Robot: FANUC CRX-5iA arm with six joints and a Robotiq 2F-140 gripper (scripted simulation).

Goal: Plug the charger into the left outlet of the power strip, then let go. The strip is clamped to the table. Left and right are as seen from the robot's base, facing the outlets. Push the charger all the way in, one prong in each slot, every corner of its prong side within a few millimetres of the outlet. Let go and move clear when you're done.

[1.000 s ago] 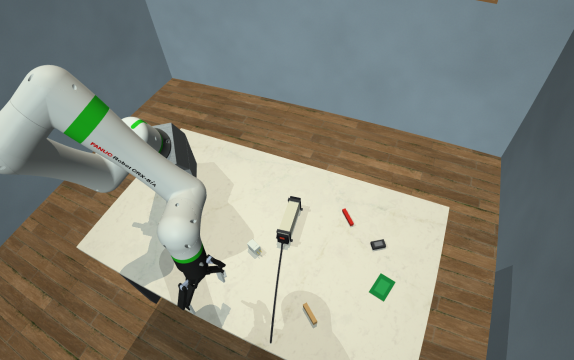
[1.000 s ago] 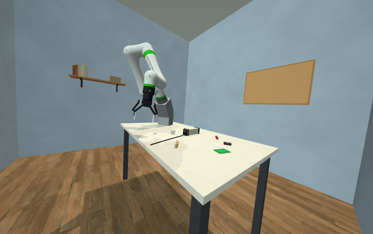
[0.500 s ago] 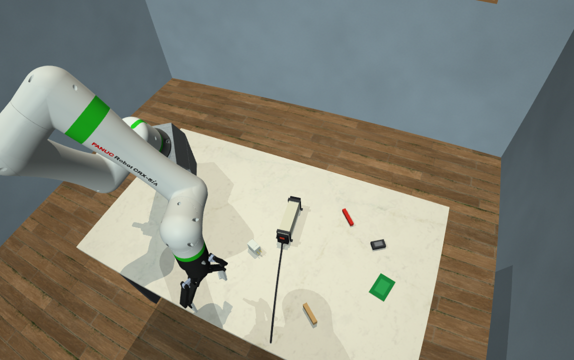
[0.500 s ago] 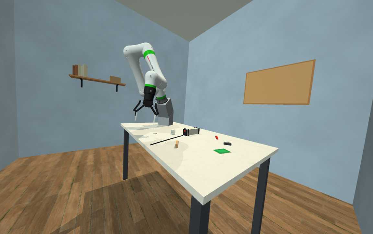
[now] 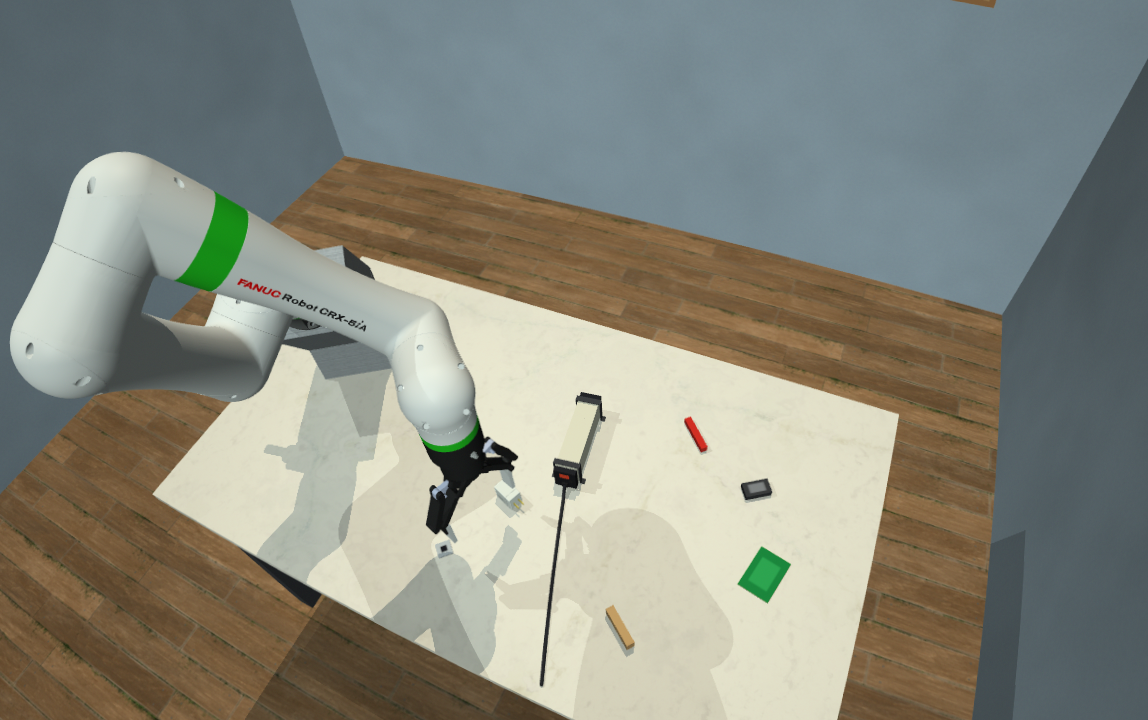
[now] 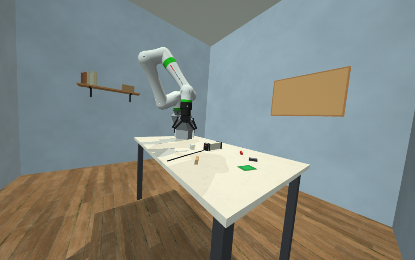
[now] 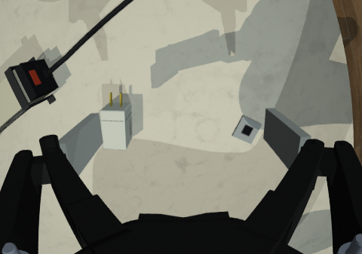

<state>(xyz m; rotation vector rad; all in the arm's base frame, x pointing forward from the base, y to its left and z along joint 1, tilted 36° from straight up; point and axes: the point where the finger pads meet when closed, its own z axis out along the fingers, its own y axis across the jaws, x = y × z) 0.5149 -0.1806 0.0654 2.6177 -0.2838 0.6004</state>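
The white charger [image 7: 116, 126] lies on the table with two brass prongs showing at one end; it also shows in the top view [image 5: 508, 497] and the exterior view [image 6: 192, 146]. The cream power strip [image 5: 580, 437] lies a short way beyond it, with black clamps at both ends and a red switch on its near end [image 7: 32, 82]. My gripper [image 5: 471, 490] hangs above the table, wide open and empty. In the wrist view the charger is just ahead of the left finger, apart from the gripper [image 7: 183, 139].
A black cable [image 5: 551, 591] runs from the strip's near end to the table's front edge. A small grey square with a black centre [image 7: 246, 130] lies near the right finger. A red block [image 5: 695, 434], a black device [image 5: 755, 488], a green pad [image 5: 763, 574] and a wooden block [image 5: 619, 625] lie farther right.
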